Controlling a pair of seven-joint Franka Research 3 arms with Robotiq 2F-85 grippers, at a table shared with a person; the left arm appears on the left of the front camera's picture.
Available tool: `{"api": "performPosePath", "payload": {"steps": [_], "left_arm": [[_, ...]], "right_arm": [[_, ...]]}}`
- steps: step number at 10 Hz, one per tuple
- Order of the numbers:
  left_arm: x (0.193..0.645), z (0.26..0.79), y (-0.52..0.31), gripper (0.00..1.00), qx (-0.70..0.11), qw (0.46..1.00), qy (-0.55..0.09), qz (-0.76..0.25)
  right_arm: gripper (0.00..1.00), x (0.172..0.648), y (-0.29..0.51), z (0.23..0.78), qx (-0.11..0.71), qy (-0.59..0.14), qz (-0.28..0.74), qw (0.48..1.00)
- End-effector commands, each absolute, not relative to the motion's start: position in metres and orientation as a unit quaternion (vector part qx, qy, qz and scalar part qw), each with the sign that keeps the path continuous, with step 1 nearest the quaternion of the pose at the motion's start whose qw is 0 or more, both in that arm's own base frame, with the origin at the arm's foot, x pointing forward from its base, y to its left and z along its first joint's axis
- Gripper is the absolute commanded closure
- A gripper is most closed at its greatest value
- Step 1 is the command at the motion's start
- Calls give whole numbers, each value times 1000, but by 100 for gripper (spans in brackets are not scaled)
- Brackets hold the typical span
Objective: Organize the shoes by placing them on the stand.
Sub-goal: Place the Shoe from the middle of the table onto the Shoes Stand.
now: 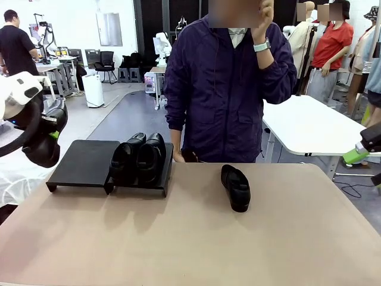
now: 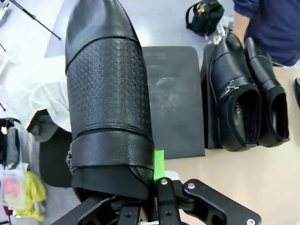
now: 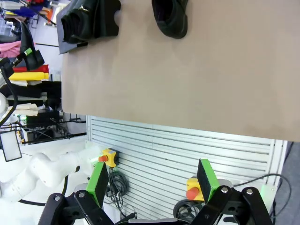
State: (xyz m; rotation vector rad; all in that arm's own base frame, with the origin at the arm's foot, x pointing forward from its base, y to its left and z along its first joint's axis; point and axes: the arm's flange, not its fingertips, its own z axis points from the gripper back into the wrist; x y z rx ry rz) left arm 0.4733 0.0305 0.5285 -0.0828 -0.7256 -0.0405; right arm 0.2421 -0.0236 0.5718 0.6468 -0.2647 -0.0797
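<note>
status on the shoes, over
Left gripper shut on held shoe, near stand bare left panel. Right gripper open, off table. Two shoes racked, loose shoe on table. Nothing in the way.

A lab hall: white worktables (image 1: 309,128), office chairs (image 1: 106,62), emergency-stop buttons (image 3: 107,158).

No legible text, brand, no. or sign anywhere. Nothing readable on the shoes (image 1: 143,156), stand (image 1: 83,164), table (image 1: 190,238) or bkgd items.

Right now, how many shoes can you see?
4 shoes: two side by side on the stand, right panel; one loose on the table; one in the left gripper. None seem hidden.
</note>
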Motion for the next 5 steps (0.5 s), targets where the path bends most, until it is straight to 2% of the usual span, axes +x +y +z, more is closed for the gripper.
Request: {"api": "performPosePath", "payload": {"steps": [1, 3, 5], "left_arm": [[470, 536, 32, 100, -36, 931, -363, -27], [473, 529, 30, 100, -39, 934, -355, -21], [523, 513, 49, 100, -49, 947, -315, -47]], "right_arm": [[0, 243, -24, 572, 327, -133, -27, 935], [0, 243, -24, 572, 327, -133, -27, 935], [0, 243, -24, 572, 327, -133, -27, 935]]}}
